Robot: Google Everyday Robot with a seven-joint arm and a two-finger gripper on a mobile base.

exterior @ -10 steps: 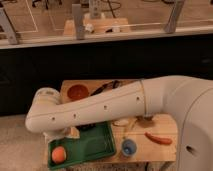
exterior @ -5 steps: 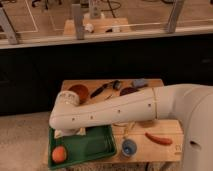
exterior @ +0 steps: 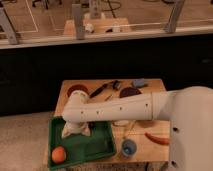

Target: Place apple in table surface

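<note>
The pincer (exterior: 75, 131) is hanging from the bent end of the white arm (exterior: 120, 107), pointing down over the far part of the green tray (exterior: 97, 144), with its pale fingers spread apart and nothing between them. The apple (exterior: 58, 155) is lying in the near left corner of that tray, apart from the pincer and nearer the camera than it. It is showing as a round orange-red ball, so no long axis or pointing direction can be told, and its stem end is not discernible. The tray is sitting on the near left part of the light tan table (exterior: 150, 150). The arm is stretching across the table from the robot's body on the right toward the left. Beyond the arm, an orange-red bowl (exterior: 77, 91) is standing at the far left of the table, with a dark round dish (exterior: 130, 92) farther right. A blue cup (exterior: 129, 147) is standing just right of the tray, and a long reddish item (exterior: 157, 138) is lying near it.
</note>
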